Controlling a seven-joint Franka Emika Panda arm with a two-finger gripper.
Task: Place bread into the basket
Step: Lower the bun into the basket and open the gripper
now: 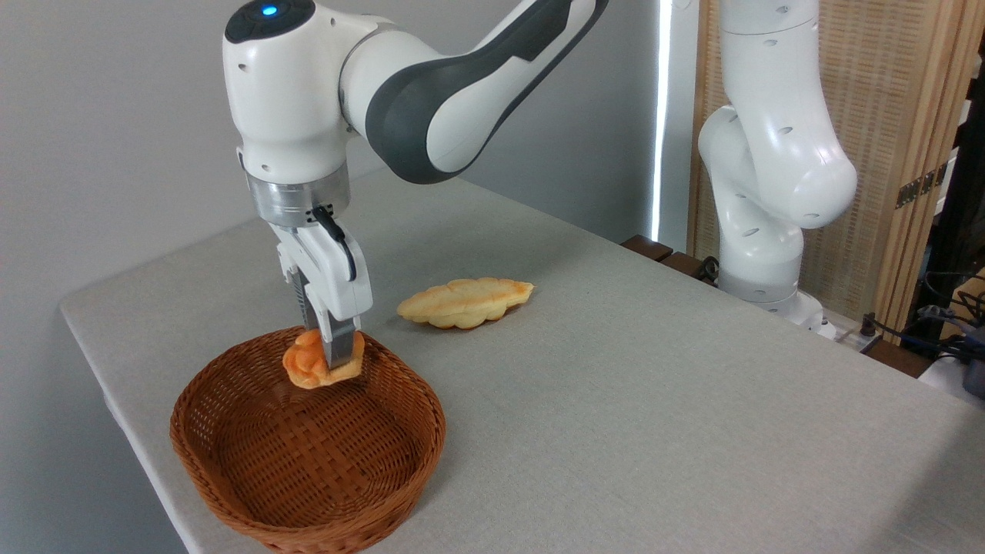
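Basket (pixel 231 431) sits beneath the bread (pixel 308 365), clamped in the tool (pixel 332 350).

The basket (pixel 231 469) runs off the bottom edge; the near finger (pixel 341 348) hides part of the bread (pixel 308 368).

Deep-orange bread (pixel 312 368), brown woven basket (pixel 231 492)

the bread (pixel 312 363), a small round deep-orange bun with a knotted top, hangs tilted above the far inner part of the basket (pixel 231 481), clear of its floor. the basket, brown woven wicker, shallow and roundish, sits upright near the table's front-left edge.
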